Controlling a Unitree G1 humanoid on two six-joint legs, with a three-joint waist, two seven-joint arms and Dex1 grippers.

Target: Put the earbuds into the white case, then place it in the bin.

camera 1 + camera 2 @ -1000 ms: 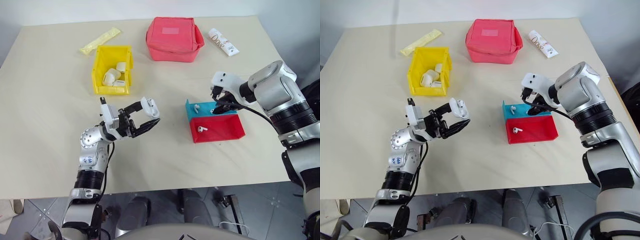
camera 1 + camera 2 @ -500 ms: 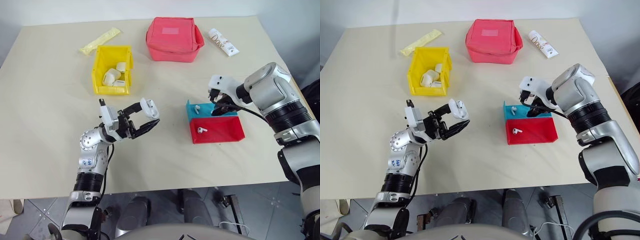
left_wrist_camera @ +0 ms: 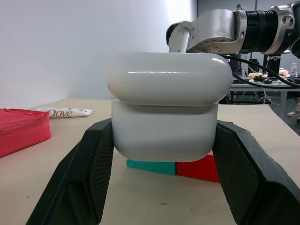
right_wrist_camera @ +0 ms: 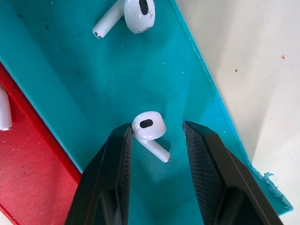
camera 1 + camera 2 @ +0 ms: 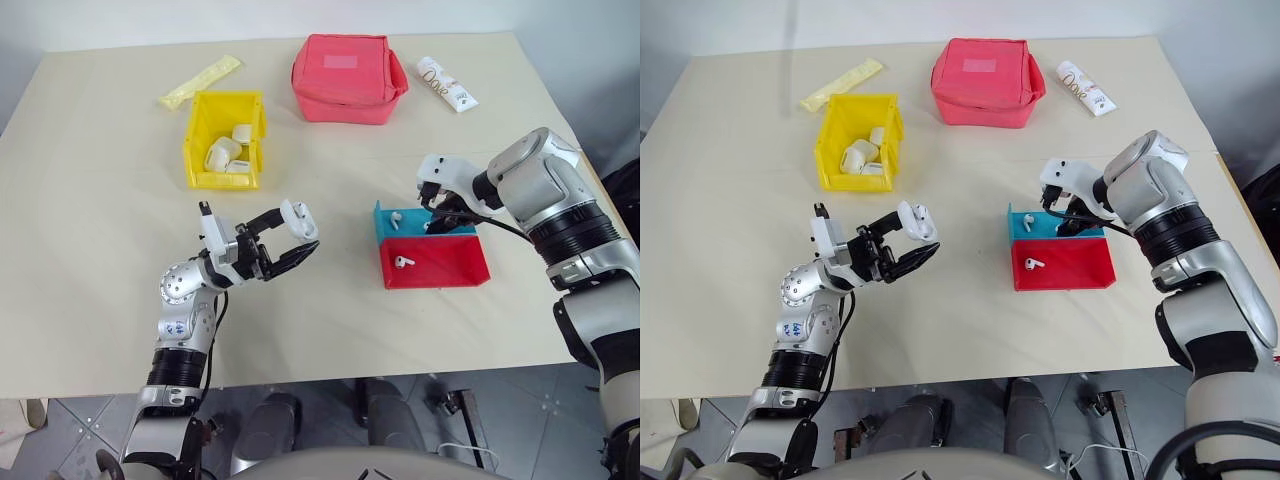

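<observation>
My left gripper (image 5: 290, 232) is shut on the white case (image 5: 298, 213), which it holds above the table left of centre. In the left wrist view the white case (image 3: 165, 108) sits between both black fingers with its lid on top. My right gripper (image 5: 437, 218) points down into the teal tray (image 5: 384, 214). It is open, with its fingers (image 4: 116, 154) on either side of one earbud (image 4: 149, 126) lying on the tray floor. A second earbud (image 4: 133, 10) lies farther along the same tray. A third earbud (image 5: 403, 259) rests in the red tray (image 5: 450, 268). The yellow bin (image 5: 194, 135) stands at the back left.
The bin holds several white cases (image 5: 225, 155). A red zip pouch (image 5: 348, 77) sits at the back centre, a white Dove tube (image 5: 446, 83) to its right and a yellow sachet (image 5: 200, 82) at the far left. The red tray adjoins the teal one.
</observation>
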